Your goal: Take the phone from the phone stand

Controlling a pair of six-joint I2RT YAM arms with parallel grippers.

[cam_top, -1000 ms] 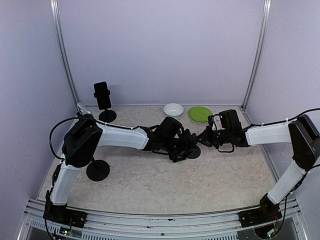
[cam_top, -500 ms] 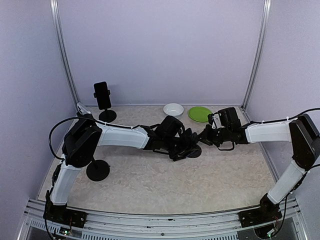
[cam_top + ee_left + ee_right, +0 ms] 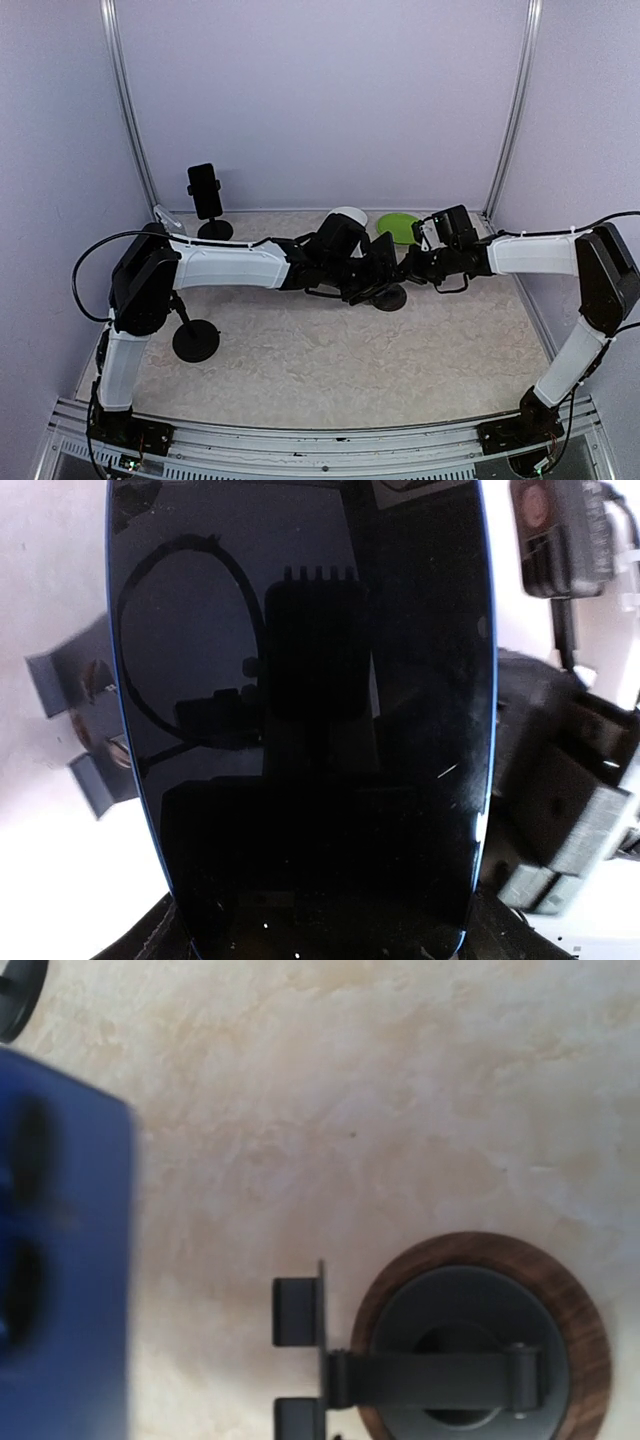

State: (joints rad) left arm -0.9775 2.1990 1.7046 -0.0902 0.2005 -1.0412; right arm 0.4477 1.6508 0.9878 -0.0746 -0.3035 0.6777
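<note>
Left gripper (image 3: 378,272) clasps the blue-edged, black-glass phone (image 3: 300,720) across its width, the long axis running straight out from the wrist. The phone hangs clear of the black phone stand (image 3: 450,1375) with its wood-rimmed round base, just beside the empty clamp (image 3: 297,1310). Right gripper (image 3: 410,268), pinched shut, hovers over that stand; contact is unclear. Carrying the phone away looks like the left arm's job.

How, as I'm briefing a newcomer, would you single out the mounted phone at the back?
Start at the left metal post of the back wall. At its foot, far left on the table, a black phone stands upright on a thin stand with a round base. Unlike the held phone in the left gripper mid-table, nothing grips it.
</note>
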